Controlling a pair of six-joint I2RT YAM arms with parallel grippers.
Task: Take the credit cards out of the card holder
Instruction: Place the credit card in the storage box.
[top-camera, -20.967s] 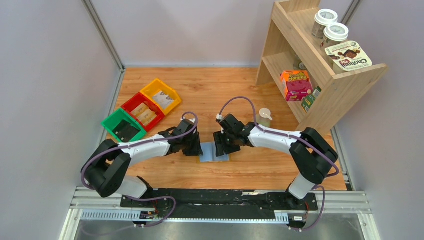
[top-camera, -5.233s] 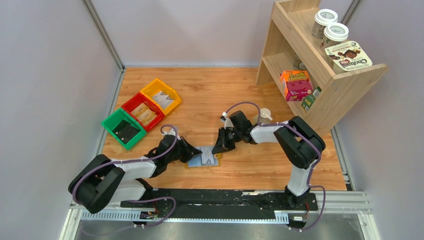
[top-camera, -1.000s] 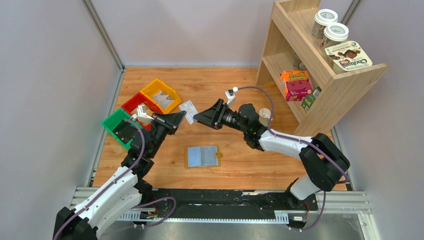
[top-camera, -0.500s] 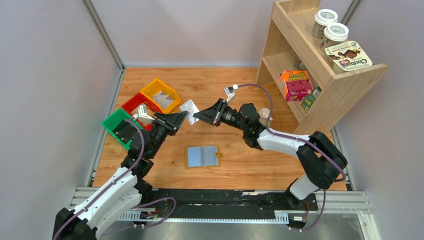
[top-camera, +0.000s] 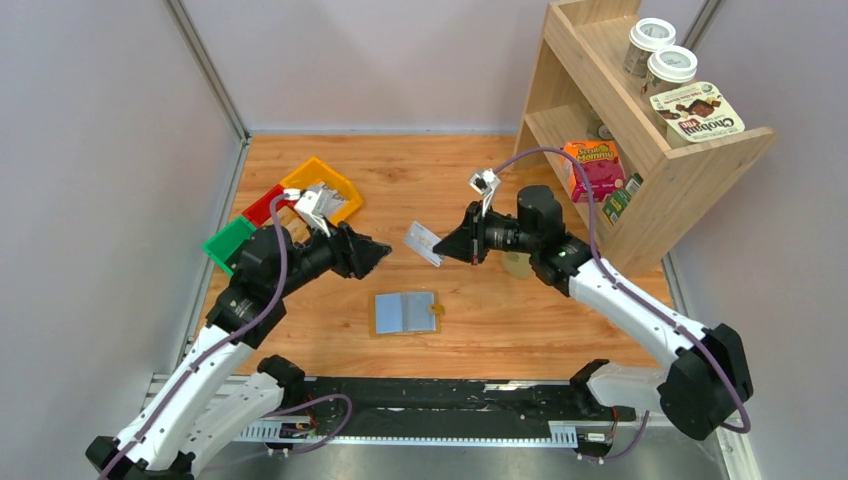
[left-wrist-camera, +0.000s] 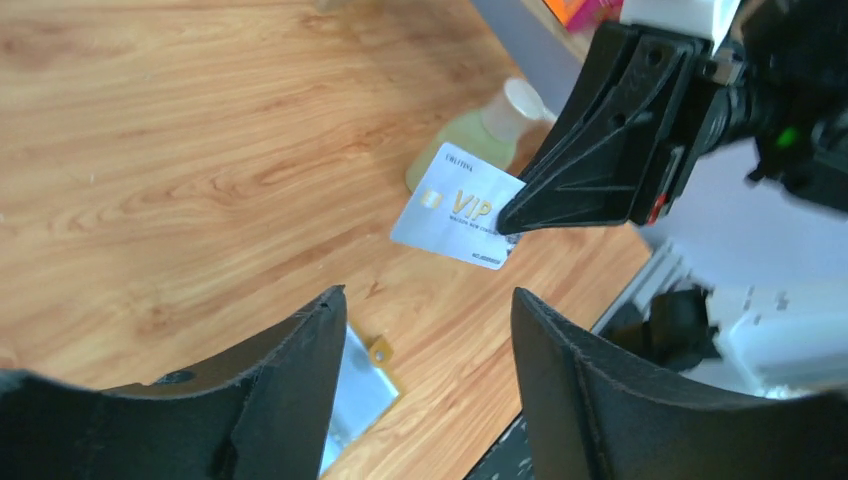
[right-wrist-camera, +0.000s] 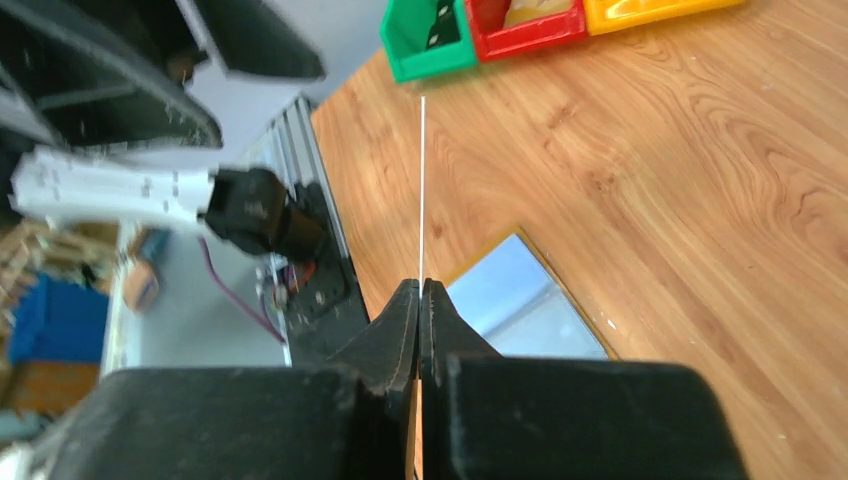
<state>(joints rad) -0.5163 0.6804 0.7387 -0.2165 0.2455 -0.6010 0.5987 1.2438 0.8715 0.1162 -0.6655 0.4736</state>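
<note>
Card (left-wrist-camera: 458, 205) in right jaws, card holder (top-camera: 436, 311) seemingly open

The left gripper (left-wrist-camera: 428, 300) fills the bottom of the view, its two dark fingers (left-wrist-camera: 290, 390) spread wide with nothing between them. Beyond the gap, above the wooden table (left-wrist-camera: 200, 150), a silvery credit card (left-wrist-camera: 455, 220) with gold "VIP" lettering hangs tilted. It is pinched at its right edge by the closed black tips of the right gripper (left-wrist-camera: 508, 222), which reaches in from the upper right. Behind the card lies a pale green vessel (left-wrist-camera: 470, 130) with a white top, perhaps a small cup or bottle. Beside the left finger, a corner of the card holder (left-wrist-camera: 358, 390) shows on the table, pale inside with a mustard tab.
</note>
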